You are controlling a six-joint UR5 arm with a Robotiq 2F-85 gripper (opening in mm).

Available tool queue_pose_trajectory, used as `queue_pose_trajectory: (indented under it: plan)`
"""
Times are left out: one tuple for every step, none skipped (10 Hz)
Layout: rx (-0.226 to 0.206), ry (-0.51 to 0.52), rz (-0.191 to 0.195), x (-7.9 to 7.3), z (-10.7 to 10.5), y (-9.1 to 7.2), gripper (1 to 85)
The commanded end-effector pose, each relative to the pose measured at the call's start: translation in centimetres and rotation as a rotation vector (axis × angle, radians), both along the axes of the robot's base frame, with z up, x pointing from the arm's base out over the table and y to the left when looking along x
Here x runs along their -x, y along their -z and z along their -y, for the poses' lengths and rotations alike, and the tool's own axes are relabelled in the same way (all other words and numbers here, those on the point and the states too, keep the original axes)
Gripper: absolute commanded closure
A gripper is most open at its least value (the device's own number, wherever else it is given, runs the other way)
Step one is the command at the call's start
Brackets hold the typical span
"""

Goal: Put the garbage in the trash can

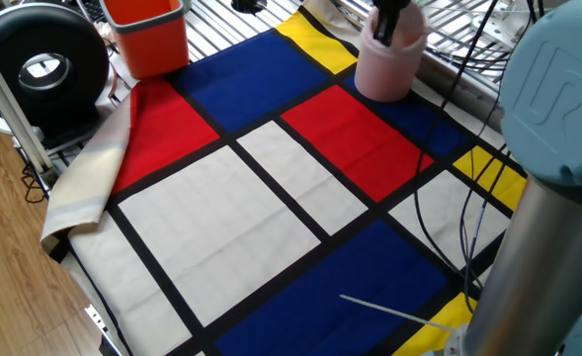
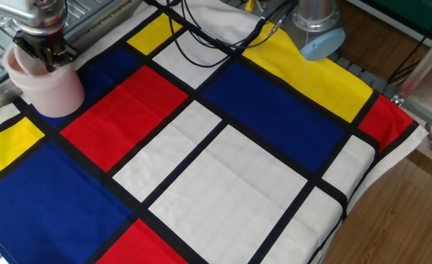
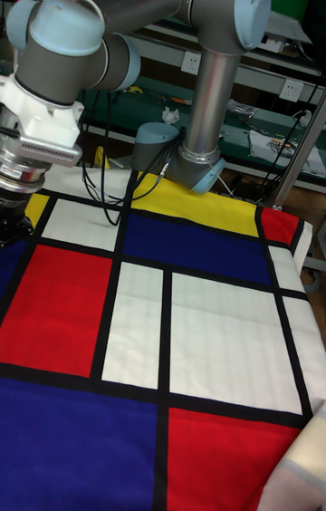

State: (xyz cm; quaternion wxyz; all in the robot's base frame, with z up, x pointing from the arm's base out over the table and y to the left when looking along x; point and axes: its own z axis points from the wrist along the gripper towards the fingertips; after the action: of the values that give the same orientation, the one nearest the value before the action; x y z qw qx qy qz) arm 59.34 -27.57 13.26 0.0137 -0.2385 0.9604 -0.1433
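The trash can (image 1: 387,71) is a pale pink cylinder standing at the far edge of the checked cloth; in the other fixed view the trash can (image 2: 48,86) is at the upper left. My gripper (image 1: 388,24) points straight down with its dark fingertips dipped into the can's open mouth. From the other side the gripper (image 2: 46,56) covers most of the opening. Its fingers are too dark and too bunched to show the gap between them. The garbage is hidden. In the tall view only the gripper body (image 3: 13,214) shows at the left edge.
An orange square-sided bin (image 1: 148,34) stands at the far left corner, with a black round device (image 1: 40,61) beside it. Black cables (image 1: 447,203) trail over the cloth's right side. The arm's base (image 2: 317,22) stands at the cloth's yellow edge. A thin white rod (image 1: 394,314) lies near the front.
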Motion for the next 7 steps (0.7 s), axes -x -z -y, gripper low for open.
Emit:
queue_pose_trajectory:
  plan:
    - [0.004,0.002,0.004,0.0,0.6,0.0,84.7]
    - [0.0,-0.006,0.005,-0.1,0.4,-0.1,84.7]
    - [0.025,-0.013,0.01,-0.3,1.0,-0.6,84.7]
    - [0.092,0.0,-0.019,0.3,1.9,-2.6,84.7]
    - [0.166,0.043,-0.058,1.5,2.2,-5.7,84.7]
    - [0.157,0.072,-0.074,2.1,0.9,-7.0,84.7]
    - [0.138,0.086,-0.079,2.3,-0.1,-7.4,84.7]
